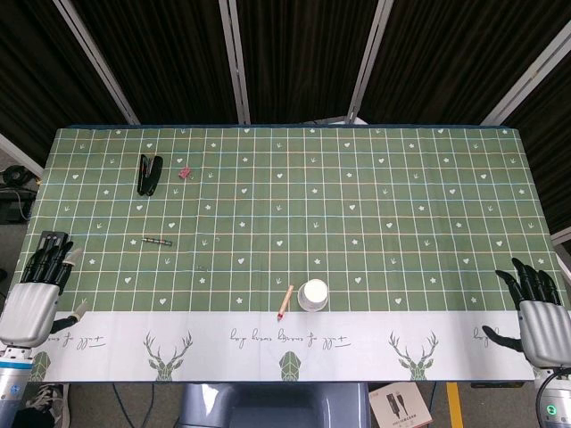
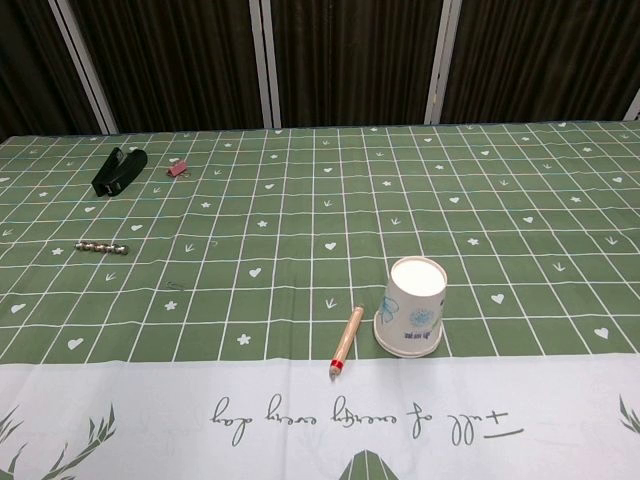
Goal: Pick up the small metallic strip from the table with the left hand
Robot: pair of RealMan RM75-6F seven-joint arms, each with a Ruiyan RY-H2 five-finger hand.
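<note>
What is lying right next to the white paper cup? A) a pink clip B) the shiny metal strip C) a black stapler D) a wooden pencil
D: the wooden pencil lies just beside the upside-down white paper cup, while the other things sit far off on the table's other side.

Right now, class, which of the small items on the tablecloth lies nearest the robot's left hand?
The small metallic strip, lying flat to the right of the left hand. The black stapler and pink clip sit farther back; the pencil lies mid-table.

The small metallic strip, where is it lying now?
The small metallic strip lies flat on the table's left side, nearer the robot than the black stapler and to the right of the left hand.
</note>
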